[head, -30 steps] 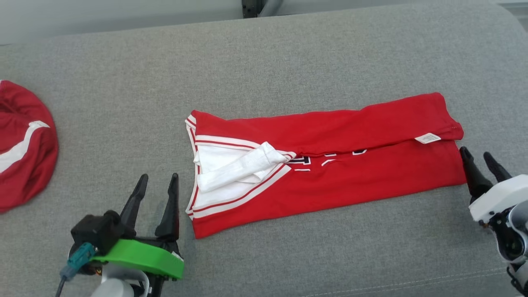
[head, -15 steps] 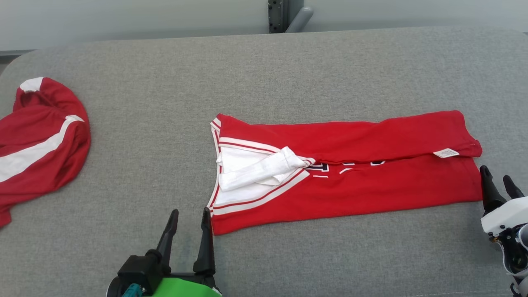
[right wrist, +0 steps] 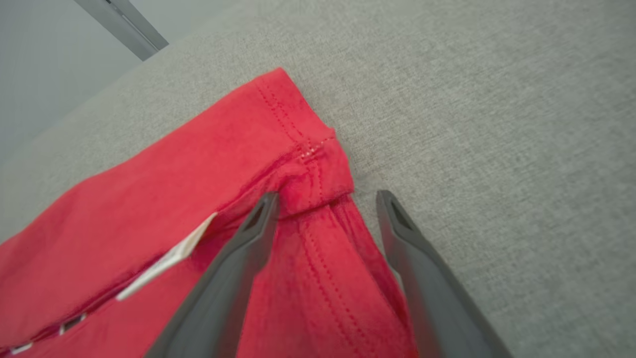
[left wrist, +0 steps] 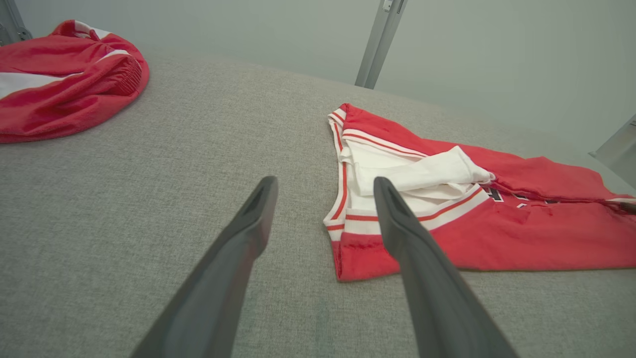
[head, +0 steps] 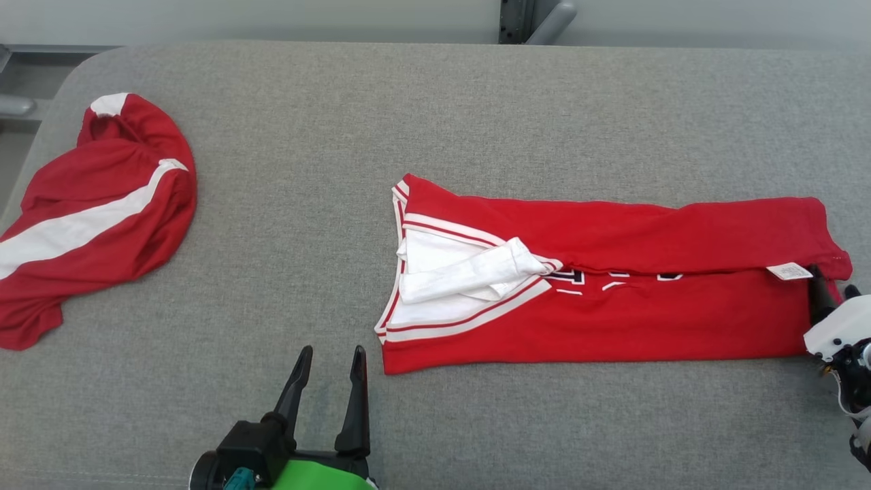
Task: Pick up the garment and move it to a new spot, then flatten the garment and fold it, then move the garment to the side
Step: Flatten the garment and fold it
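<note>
The garment (head: pixel 612 320) is a red jersey with white trim, folded lengthwise into a long strip on the grey padded table (head: pixel 286 170). Its white collar end points left and its hem points right. My left gripper (head: pixel 332 350) stands open just left of the garment's near collar corner, not touching it; in the left wrist view the left gripper (left wrist: pixel 324 181) has its right finger in front of the garment (left wrist: pixel 497 238). My right gripper (head: pixel 831 282) is open at the hem. In the right wrist view the right gripper (right wrist: pixel 328 195) straddles the hem edge of the garment (right wrist: pixel 174 199).
A second red cloth with a white stripe (head: pixel 95 204) lies bunched at the table's far left, near its rounded corner; it also shows in the left wrist view (left wrist: pixel 59 84). A metal post (head: pixel 524 13) rises behind the table's back edge.
The head camera has shifted, so the whole scene sits further right. My right gripper has moved in over the hem edge. My left gripper now sits nearer the garment's near collar corner.
</note>
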Tool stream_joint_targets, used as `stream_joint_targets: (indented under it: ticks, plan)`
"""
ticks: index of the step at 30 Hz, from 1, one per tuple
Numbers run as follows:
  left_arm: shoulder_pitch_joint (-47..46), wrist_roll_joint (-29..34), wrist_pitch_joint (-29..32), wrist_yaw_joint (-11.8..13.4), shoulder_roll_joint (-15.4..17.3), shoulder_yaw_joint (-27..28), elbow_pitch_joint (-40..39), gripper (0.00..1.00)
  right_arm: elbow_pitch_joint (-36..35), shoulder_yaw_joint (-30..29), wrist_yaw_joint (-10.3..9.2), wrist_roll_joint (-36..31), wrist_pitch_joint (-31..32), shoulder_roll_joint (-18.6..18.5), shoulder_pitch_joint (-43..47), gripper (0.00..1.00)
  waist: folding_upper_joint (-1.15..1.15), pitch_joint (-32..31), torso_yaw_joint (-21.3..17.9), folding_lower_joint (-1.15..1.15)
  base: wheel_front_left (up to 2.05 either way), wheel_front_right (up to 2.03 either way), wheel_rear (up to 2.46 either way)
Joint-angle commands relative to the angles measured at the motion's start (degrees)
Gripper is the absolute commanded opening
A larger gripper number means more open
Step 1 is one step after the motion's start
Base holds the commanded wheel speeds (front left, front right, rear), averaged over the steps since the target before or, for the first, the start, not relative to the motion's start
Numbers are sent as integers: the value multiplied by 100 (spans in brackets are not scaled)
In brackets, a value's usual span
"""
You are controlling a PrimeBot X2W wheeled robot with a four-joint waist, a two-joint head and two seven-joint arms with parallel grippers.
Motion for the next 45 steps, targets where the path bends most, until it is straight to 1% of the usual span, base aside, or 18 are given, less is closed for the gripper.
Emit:
stream_joint_targets:
  ticks: [1,4,8,9,10,11,12,15,18,31,34,38,39,40,41,42,45]
  plan:
    - [-60,36,-21,-16,-23,23,3,100,53,20,-3,-58,27,7,-37,100,0,47,39,0,0,0,0]
    - [-105,45,-21,-73,-47,72,-1,100,315,84,-3,-70,182,86,-152,100,0,87,58,0,0,0,0]
    - [-134,43,-21,-123,-73,146,-10,100,497,156,-3,-67,265,185,-224,100,0,111,44,0,0,0,0]
    - [-134,40,-21,-127,-79,168,-10,100,523,173,-3,-63,275,205,-242,84,0,115,32,0,0,0,0]
    - [-136,38,-21,-133,-82,188,-12,100,543,194,-2,-62,283,222,-264,49,0,121,17,0,0,0,0]
    - [-142,25,-21,-146,-87,207,-14,100,554,212,-2,-53,305,238,-280,29,0,125,6,0,0,0,0]
    - [-147,13,-21,-162,-91,218,-12,100,562,228,-2,-34,331,251,-288,0,0,127,-4,0,0,0,0]
    - [-171,33,-21,-182,-100,237,3,100,533,282,-3,-6,357,242,-280,0,0,123,-32,0,0,0,0]
    - [-201,55,-21,-195,-103,281,13,100,465,306,-8,34,329,123,-229,0,0,111,-73,0,0,0,0]
    - [-229,182,-21,-246,-112,460,-1,100,194,303,-7,111,164,-682,-350,0,0,58,-414,0,0,0,0]
    - [-237,203,-21,-253,-112,459,11,100,-111,400,-6,88,146,-754,-310,0,0,51,-472,0,0,0,0]
    - [-228,220,-21,-233,-113,476,25,100,-720,517,-5,130,148,-798,-209,0,0,35,-540,0,0,0,0]
    - [-228,220,-21,-233,-113,476,25,100,-720,517,-5,130,148,-798,-209,0,0,35,-540,0,0,0,0]
    - [-211,212,-21,-231,-114,472,40,100,-1091,577,-5,168,230,-792,-162,0,0,22,-559,0,0,0,0]
    - [-203,198,-21,-228,-113,463,44,100,-1278,617,-5,169,278,-791,-147,0,0,15,-564,0,0,0,0]
    - [-203,198,-21,-228,-113,463,44,100,-1278,617,-5,169,278,-791,-147,0,0,15,-564,0,0,0,0]
    - [-194,153,-21,-217,-114,427,66,100,-1852,688,-4,193,439,-750,-85,0,0,-12,-555,0,0,0,0]
